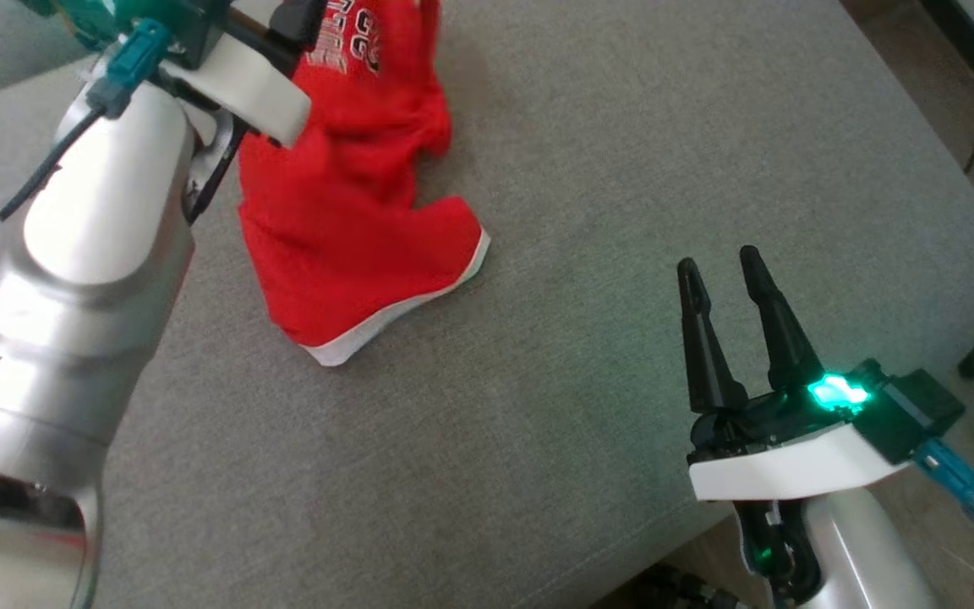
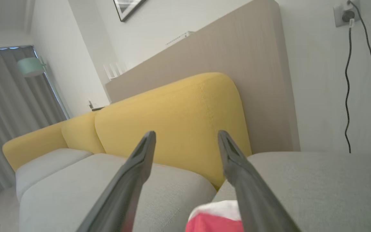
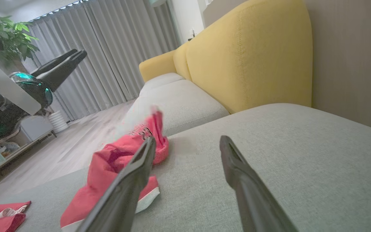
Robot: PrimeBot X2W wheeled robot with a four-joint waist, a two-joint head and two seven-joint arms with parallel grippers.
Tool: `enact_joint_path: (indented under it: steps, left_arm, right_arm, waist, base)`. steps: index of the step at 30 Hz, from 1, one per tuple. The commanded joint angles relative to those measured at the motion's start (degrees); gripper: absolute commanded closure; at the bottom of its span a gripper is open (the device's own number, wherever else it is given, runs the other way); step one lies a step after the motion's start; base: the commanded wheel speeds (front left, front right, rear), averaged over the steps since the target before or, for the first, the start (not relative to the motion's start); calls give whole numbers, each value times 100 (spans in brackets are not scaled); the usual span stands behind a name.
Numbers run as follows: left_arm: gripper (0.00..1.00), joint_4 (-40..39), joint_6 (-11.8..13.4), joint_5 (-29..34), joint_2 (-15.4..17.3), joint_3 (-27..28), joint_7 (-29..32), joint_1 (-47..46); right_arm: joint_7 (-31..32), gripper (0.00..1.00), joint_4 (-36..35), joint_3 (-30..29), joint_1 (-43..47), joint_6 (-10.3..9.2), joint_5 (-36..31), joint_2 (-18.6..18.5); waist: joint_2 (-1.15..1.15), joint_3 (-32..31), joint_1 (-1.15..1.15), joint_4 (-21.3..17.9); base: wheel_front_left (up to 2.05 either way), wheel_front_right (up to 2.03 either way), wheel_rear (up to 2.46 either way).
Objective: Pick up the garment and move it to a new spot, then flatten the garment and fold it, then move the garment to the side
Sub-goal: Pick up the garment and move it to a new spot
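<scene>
Loosely heaped, the red garment point(image 1: 352, 211) lies on the grey seat cushion point(image 1: 622, 127), toward its far left. Its white hem points at the front edge and white print shows near its top. Above it, the left gripper point(image 2: 185, 135) has its fingers spread with nothing between them. The left wrist view shows only a red and white corner of the cloth low down, partly behind one finger. In the head view the left gripper covers part of the garment's upper left. The right gripper point(image 1: 718, 260) hovers over the cushion's near right part, well apart from the garment, its fingers also spread and holding nothing. In the right wrist view one of its fingers crosses the cloth, and the garment's raised top is blurred. A yellow backrest point(image 3: 246, 54) rises behind the seat. A second red cloth point(image 3: 2, 216) lies at the cushion's left end, cut off by the frame. Beyond are grey curtains point(image 3: 108, 48), a plant point(image 3: 8, 35) and a wall cable point(image 2: 346, 80).
</scene>
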Motion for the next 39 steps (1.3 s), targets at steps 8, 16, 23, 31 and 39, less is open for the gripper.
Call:
enact_joint_path:
  steps: [8,16,23,31,39]
  left_arm:
    - [0,68,-54,-139,106,-19,-319,-163]
    - [0,-649,148,-351,116,124,-410,721]
    - [0,-1601,617,-598,158,357,-417,2244]
    - [0,-2521,1263,-776,-50,797,-418,4121]
    - [0,-2897,1327,-583,-486,1025,-419,5045]
  right_arm:
    - [-61,0,-109,-142,-168,44,-157,-28]
    - [-61,0,-7,-539,-125,44,-438,-28]
    - [-61,0,102,-885,48,44,-696,-28]
    - [-61,0,191,-1058,297,44,-839,-28]
    - [-61,0,291,-1144,402,44,-959,-28]
  waist:
    - [0,-143,-2,645]
    - [0,-487,-2,1455]
    - [0,-849,-2,2241]
    - [0,-1098,-2,2697]
    - [0,-1154,-2,2949]
  base:
    - [0,0,0]
    - [0,0,0]
    - [0,0,0]
    - [0,0,0]
    - [0,0,0]
